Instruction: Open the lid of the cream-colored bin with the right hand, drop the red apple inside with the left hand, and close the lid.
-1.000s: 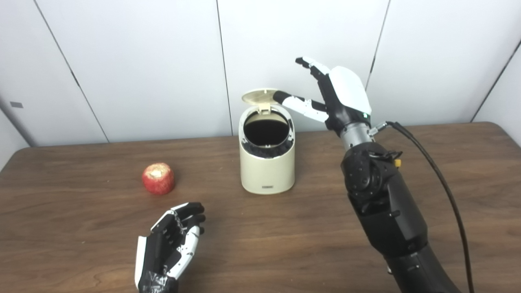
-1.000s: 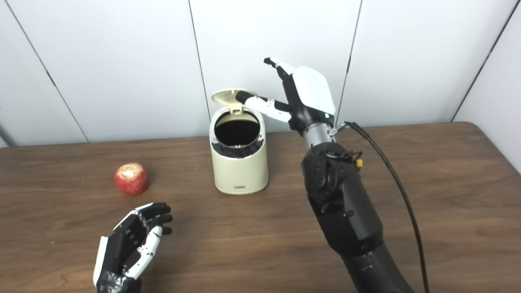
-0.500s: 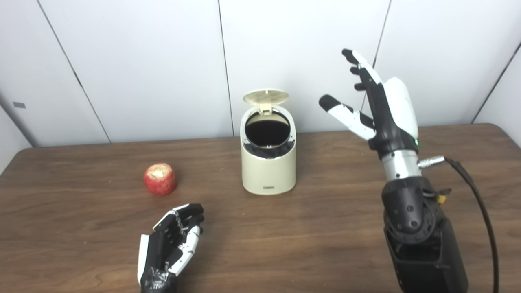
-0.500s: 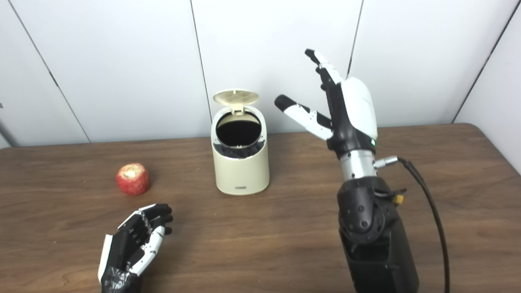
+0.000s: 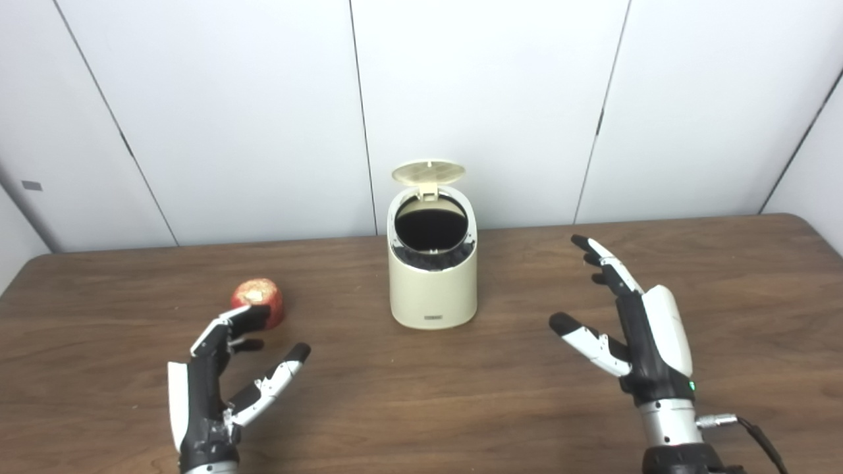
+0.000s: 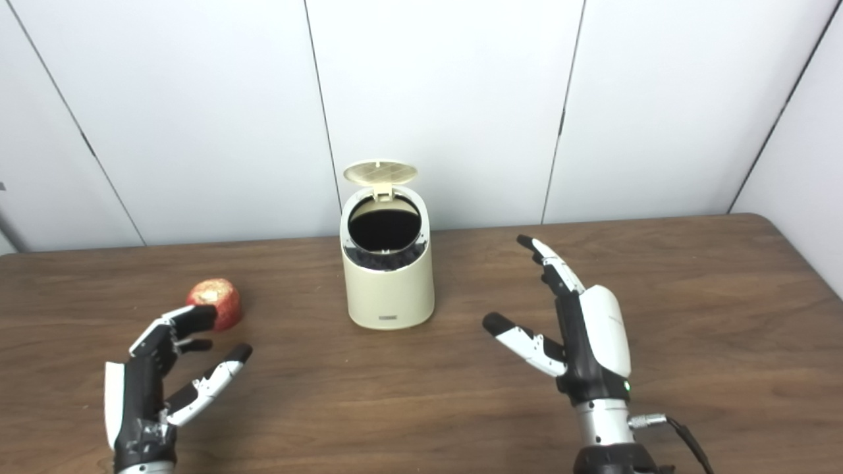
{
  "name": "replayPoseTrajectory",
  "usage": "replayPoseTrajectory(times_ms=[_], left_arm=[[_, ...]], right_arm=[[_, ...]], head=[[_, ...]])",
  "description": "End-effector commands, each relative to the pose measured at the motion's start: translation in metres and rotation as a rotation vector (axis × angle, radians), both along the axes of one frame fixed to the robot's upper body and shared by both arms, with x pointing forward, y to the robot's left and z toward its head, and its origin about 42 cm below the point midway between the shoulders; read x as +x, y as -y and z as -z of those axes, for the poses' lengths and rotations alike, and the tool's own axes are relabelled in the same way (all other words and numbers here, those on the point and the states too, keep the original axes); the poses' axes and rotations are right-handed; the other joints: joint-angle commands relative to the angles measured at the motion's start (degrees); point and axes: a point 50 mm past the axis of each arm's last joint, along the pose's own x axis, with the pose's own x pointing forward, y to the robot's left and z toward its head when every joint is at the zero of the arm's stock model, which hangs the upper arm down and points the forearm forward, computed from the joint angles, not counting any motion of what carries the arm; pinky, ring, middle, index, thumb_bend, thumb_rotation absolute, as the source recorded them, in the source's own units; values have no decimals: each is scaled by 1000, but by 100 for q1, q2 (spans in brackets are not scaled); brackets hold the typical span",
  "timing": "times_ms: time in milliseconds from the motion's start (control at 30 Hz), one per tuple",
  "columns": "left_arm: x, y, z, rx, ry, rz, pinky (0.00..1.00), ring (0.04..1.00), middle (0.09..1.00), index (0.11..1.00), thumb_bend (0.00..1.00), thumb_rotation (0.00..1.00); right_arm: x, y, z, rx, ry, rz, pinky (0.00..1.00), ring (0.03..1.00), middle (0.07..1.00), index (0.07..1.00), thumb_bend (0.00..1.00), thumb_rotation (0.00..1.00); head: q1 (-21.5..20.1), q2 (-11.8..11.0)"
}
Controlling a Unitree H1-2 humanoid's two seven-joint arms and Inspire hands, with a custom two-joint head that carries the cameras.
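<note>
The cream-colored bin [image 5: 433,282] stands at the table's middle back, its round lid [image 5: 429,172] flipped up and the dark inside showing. A red apple [image 5: 258,294] with a pale top lies on the table left of the bin. My left hand [image 5: 220,382] is raised just in front of the apple, open, fingers spread, its fingertips overlapping the apple's front in both views; it holds nothing. My right hand [image 5: 635,336] hovers open to the right of and nearer than the bin, well apart from it.
The brown wooden table [image 5: 514,408] runs across the whole view, its rounded back corners at left and right. White wall panels stand close behind the bin. A black cable [image 5: 757,438] trails from my right wrist.
My right hand has left the lid, swung right and dropped low toward the table's front. The lid stays up. My left hand has moved toward the apple.
</note>
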Motion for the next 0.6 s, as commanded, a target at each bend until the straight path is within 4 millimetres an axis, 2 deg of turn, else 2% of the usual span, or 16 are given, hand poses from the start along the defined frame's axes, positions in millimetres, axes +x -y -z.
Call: replayPoseTrajectory(times_ms=[0,167,300,333,367,467,567], left_arm=[[10,-13,-22,82,118,-47,759,843,847,829,898,209],[31,-39,-41,166,90,-152,871,913,913,887,929,295],[50,-52,-48,202,-15,-163,721,873,927,961,996,379],[54,-54,-48,209,-34,-154,726,886,942,980,999,387],[58,-55,-49,216,-51,-146,777,926,974,992,1000,391],[72,-58,-48,242,-119,-131,858,990,998,1000,1000,391],[87,-61,-45,280,-201,-132,813,987,1000,1000,1000,391]], right_arm=[[0,-1,-6,9,70,-15,763,842,855,852,823,1000],[-6,1,4,-1,71,-34,771,845,866,864,785,1000],[-11,3,11,-16,63,-42,766,844,874,868,780,1000],[-11,4,12,-27,58,-45,764,843,873,866,780,1000],[-11,5,13,-33,52,-47,762,845,879,871,784,1000],[-10,6,15,-35,49,-44,756,844,879,874,801,1000],[-8,8,15,-36,55,-49,765,844,878,874,802,1000]], head=[[-2,1],[15,-14],[-44,-8],[-13,-8],[-6,-12],[12,-34],[37,-25]])
